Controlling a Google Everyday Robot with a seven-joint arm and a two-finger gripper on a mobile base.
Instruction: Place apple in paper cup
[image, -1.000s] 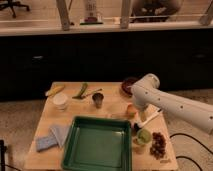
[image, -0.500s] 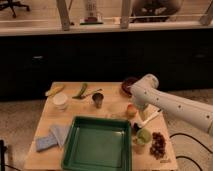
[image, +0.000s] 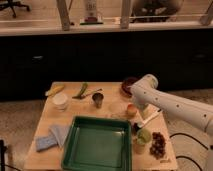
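The apple (image: 130, 110) is small and red-orange. It lies on the wooden table (image: 114, 107), right of centre. The paper cup (image: 60, 101) is short and white, and stands upright at the table's left, far from the apple. My white arm (image: 170, 104) comes in from the right and bends down at its elbow (image: 145, 83). My gripper (image: 136, 106) hangs at the apple's right side, right next to it.
A small dark metallic cup (image: 98, 100) stands between the paper cup and the apple. A dark red bowl (image: 128, 86) is behind the apple. A green tray (image: 98, 143) fills the front. A green round thing (image: 144, 136), grapes (image: 158, 144), a banana (image: 55, 90), a green pepper (image: 81, 90) and a blue cloth (image: 50, 137) lie around.
My arm has edged slightly to the left, towards the apple. The apple and the cups have not moved.
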